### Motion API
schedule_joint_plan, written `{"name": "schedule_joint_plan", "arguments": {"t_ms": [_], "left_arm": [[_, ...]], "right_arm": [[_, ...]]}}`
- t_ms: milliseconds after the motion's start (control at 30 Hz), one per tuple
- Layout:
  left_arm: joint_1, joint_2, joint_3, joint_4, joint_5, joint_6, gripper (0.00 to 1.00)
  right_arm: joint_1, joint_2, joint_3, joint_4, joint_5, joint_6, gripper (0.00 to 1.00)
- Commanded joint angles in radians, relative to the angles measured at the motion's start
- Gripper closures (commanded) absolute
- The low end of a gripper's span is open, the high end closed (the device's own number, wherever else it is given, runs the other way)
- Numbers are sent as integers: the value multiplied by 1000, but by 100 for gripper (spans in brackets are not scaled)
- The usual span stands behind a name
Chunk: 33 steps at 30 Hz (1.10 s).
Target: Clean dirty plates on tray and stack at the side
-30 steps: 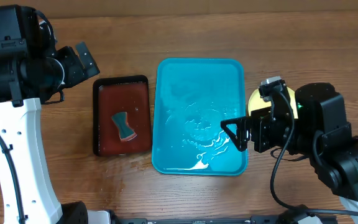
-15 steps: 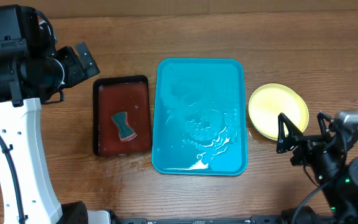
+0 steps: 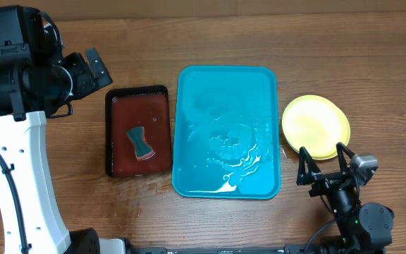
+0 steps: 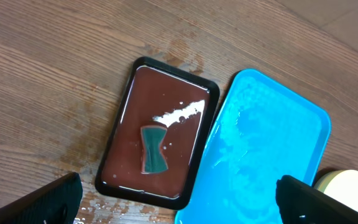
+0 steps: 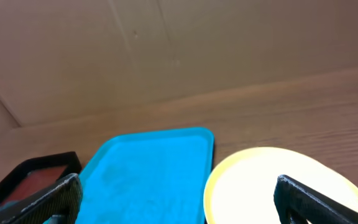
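Observation:
The turquoise tray [image 3: 225, 130] lies mid-table, wet, with no plates on it; it also shows in the left wrist view [image 4: 266, 155] and the right wrist view [image 5: 148, 168]. A stack of plates [image 3: 316, 125], yellow-green rim on top, sits on the table right of the tray, also in the right wrist view [image 5: 278, 186]. Only the top plate is clear. My right gripper [image 3: 323, 166] is open and empty, raised at the front right, just in front of the stack. My left gripper [image 3: 94, 70] is open and empty, raised at the far left.
A smaller black tray [image 3: 138, 132] with a red-brown inside stands left of the turquoise tray and holds a teal sponge [image 3: 140, 142]. Water drops lie on the wood around it. The left arm's white column [image 3: 20, 183] stands at the left edge.
My right arm has drawn back from over the tray's right edge to the table's front right, uncovering the plate stack. The left arm has not moved.

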Motion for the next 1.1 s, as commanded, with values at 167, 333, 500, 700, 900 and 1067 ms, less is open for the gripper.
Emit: {"name": "schedule_joint_plan", "arguments": {"t_ms": [167,333,500,700,900,1067], "left_arm": [[5,6,12,2,-7,8,0],[5,6,12,2,-7,8,0],[5,6,12,2,-7,8,0],[5,6,12,2,-7,8,0],[5,6,12,2,-7,8,0],[5,6,12,2,-7,8,0]], "right_arm": [[-5,-15,-150,153,-14,0,0],[-3,-15,-206,277,-12,0,0],[-3,-15,-207,275,-11,0,0],[-3,-15,-207,268,-11,0,0],[-3,-15,-207,268,-11,0,0],[-3,-15,-207,268,-11,0,0]]}}
